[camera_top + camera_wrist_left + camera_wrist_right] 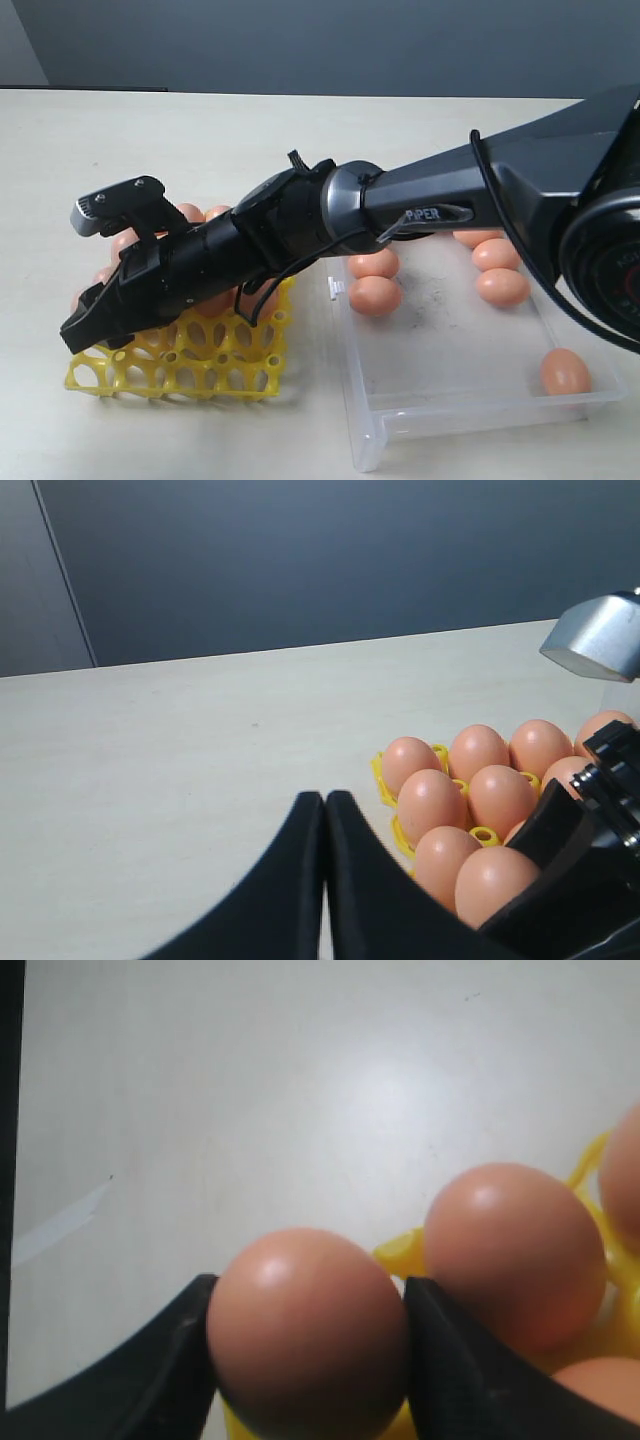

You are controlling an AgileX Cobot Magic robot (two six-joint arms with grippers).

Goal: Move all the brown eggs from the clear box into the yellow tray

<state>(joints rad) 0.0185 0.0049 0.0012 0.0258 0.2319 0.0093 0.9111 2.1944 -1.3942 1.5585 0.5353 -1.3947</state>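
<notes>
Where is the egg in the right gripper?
The egg sits between the right gripper's fingers, at the tray's left edge in the exterior view, beside a seated egg.

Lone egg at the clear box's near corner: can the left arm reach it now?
Probably not: the right arm bars the way, and the left gripper sits shut beyond the yellow tray.

Smooth matte brown eggs point(305, 1330), glossy yellow plastic tray point(150, 390), clear plastic box point(450, 372), matte black fingers point(470, 1380)
</notes>
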